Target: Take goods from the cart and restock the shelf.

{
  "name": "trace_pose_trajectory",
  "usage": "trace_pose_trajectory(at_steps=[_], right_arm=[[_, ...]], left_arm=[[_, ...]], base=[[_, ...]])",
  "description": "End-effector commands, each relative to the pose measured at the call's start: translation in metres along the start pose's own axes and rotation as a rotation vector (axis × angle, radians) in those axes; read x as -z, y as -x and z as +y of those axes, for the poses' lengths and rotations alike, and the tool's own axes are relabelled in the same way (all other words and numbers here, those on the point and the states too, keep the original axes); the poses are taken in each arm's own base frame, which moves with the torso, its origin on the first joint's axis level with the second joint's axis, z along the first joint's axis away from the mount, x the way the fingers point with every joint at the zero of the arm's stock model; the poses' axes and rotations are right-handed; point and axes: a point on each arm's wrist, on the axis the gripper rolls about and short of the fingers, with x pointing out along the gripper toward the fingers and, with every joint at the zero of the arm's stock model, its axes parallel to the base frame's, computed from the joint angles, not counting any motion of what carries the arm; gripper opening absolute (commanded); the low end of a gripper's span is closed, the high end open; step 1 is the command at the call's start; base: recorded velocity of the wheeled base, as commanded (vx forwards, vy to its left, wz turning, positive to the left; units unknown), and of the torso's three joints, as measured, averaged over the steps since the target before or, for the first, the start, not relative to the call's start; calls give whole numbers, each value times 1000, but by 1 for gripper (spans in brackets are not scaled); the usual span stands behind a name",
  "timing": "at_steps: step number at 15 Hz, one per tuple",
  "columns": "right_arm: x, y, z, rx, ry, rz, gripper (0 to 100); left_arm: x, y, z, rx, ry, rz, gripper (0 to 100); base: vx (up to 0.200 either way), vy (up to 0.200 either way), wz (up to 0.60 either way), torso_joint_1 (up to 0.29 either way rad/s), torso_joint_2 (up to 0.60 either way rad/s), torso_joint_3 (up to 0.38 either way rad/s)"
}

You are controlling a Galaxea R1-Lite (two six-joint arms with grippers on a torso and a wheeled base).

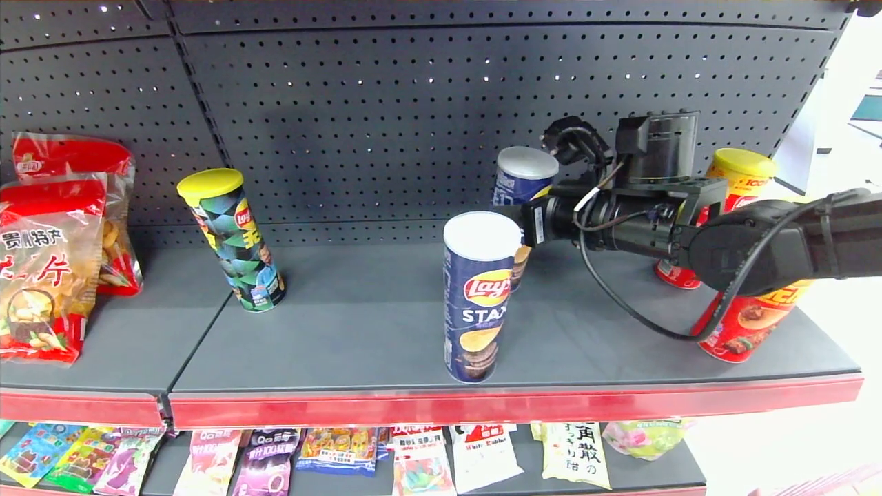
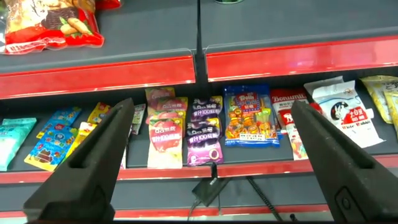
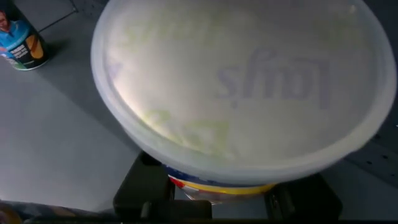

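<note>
Presently the right end effector [image 1: 525,219] reaches in from the right over the grey shelf [image 1: 358,324] and is clamped on the rear blue can [image 1: 527,172] at about mid-height. In the right wrist view that can's pale lid looms close, with the dark fingers [image 3: 143,193] on either side of the body just below it. Whether the can's base touches the shelf cannot be told, since it is partly hidden.

The front blue can [image 1: 479,303] stands upright near the shelf's red front edge, just in front of the held can and overlapping it in the head view. A green can [image 1: 231,241] with a yellow lid stands well to the left, leaning slightly. Two red cans sit behind the right arm: one [image 1: 741,172] close to the pegboard [image 1: 386,124], the other [image 1: 747,331] nearer the front edge and tilted. Red snack bags [image 1: 48,262] stand at the far left of the shelf.

The left end effector [image 2: 212,106] hangs with its fingers spread wide and nothing between them, in front of a lower shelf [image 2: 249,165] lined with colourful packets [image 2: 252,118].
</note>
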Motion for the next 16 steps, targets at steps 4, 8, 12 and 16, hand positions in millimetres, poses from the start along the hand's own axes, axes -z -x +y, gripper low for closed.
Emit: trace_pose_trajectory(at_steps=[4,8,12,16], right_arm=[[3,-16,9,-25,4,6,0],[5,-22,14,-36,10,8,0],[7,-25,19,-46,12,15,0],[8,-26,20,-46,12,18,0]], left_arm=[[0,0,0,0,-1,2,100],[0,0,0,0,-1,4,100],[0,0,0,3,-1,3,100],[0,0,0,4,-1,2,100]], base=[[0,0,0,0,0,0],[0,0,0,0,0,0],[0,0,0,0,0,0],[0,0,0,0,0,0]])
